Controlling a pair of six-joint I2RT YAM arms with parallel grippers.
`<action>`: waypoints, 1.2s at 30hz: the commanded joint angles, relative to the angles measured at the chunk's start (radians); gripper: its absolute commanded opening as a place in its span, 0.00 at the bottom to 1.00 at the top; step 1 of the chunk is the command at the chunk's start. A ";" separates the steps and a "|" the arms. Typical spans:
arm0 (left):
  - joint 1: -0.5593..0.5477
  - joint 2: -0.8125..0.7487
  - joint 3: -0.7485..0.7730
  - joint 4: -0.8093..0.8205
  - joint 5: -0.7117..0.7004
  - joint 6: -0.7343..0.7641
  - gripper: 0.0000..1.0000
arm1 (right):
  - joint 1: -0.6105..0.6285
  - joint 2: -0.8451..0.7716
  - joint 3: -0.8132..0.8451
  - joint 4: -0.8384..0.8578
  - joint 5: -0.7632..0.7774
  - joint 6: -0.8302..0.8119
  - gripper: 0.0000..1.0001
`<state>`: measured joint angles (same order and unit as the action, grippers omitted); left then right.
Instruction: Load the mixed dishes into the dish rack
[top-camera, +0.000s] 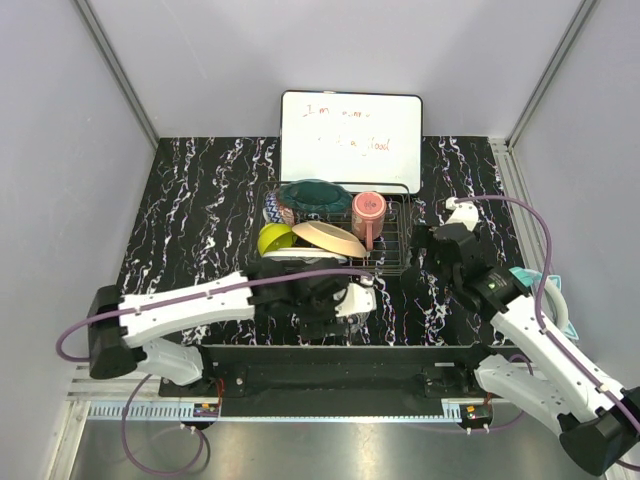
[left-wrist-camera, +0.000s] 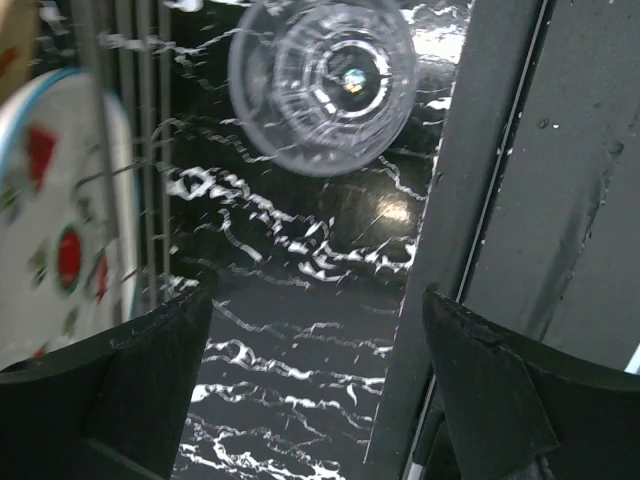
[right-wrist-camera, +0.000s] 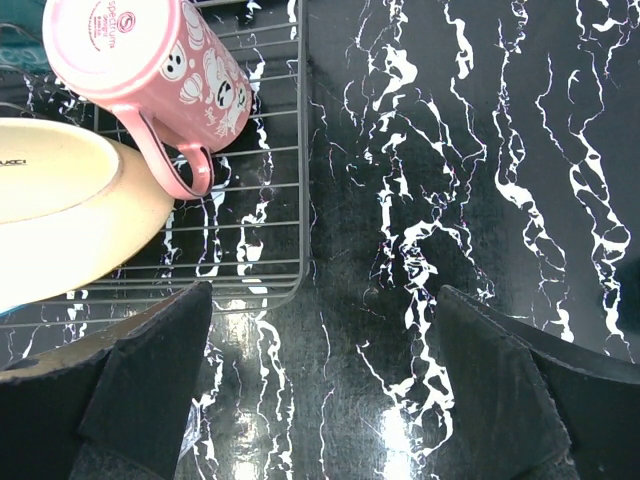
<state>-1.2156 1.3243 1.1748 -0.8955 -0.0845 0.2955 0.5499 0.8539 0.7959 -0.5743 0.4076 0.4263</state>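
Observation:
The dish rack (top-camera: 395, 250) stands mid-table and holds the teal plate (top-camera: 315, 195), pink mug (top-camera: 368, 212), peach plate (top-camera: 328, 238), lime-green bowl (top-camera: 275, 238) and red patterned bowl (top-camera: 274, 208). The white plate with red slices (left-wrist-camera: 60, 240) leans at the rack wires (left-wrist-camera: 150, 150). The clear glass (left-wrist-camera: 322, 80) stands on the table ahead of my left gripper (left-wrist-camera: 315, 300), which is open and empty near the rack's front edge (top-camera: 330, 295). My right gripper (right-wrist-camera: 322, 295) is open and empty over the table beside the rack's right corner (right-wrist-camera: 270, 200), close to the mug (right-wrist-camera: 150, 60) and peach plate (right-wrist-camera: 60, 210).
A white handwritten whiteboard (top-camera: 350, 128) leans behind the rack. A black rail (left-wrist-camera: 480, 250) runs along the table's near edge. A teal and white object (top-camera: 545, 290) sits at the right edge behind my right arm. Grey walls close both sides.

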 joint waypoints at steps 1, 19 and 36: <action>-0.019 0.093 0.009 0.102 -0.050 -0.012 0.89 | 0.004 -0.036 -0.015 0.008 0.042 0.023 1.00; -0.035 0.236 0.022 0.251 -0.031 0.011 0.86 | 0.005 -0.067 -0.050 0.027 0.017 0.061 1.00; -0.094 0.365 0.089 0.299 0.003 0.004 0.15 | 0.005 -0.102 -0.040 0.005 0.043 0.069 1.00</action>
<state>-1.3090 1.6695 1.2049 -0.6376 -0.1036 0.2924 0.5499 0.7727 0.7456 -0.5735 0.4080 0.4789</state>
